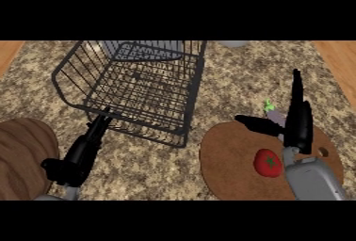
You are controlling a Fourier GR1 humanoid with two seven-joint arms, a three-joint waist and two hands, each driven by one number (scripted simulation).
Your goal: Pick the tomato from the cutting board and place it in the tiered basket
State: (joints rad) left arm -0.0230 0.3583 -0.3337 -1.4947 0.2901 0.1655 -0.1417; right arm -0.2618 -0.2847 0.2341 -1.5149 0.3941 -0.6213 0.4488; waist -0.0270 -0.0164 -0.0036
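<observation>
Robot hand on the right, open and empty above the tomato, should drop lower, then curl round it.

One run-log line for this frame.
tomato on cutting board | right hand open beside it | left hand closed by basket | not grasped

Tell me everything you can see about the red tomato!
The round red tomato is shiny, with a small dark green stem patch on top. It looks whole, not cut. It rests on the round brown wooden cutting board, near its middle. The right robot hand, black with straight fingers, is open just above and beside it, and its grey forearm lies right next to the tomato; whether they touch cannot be told. A small purple eggplant lies farther back. The black wire basket stands apart to the left.
</observation>
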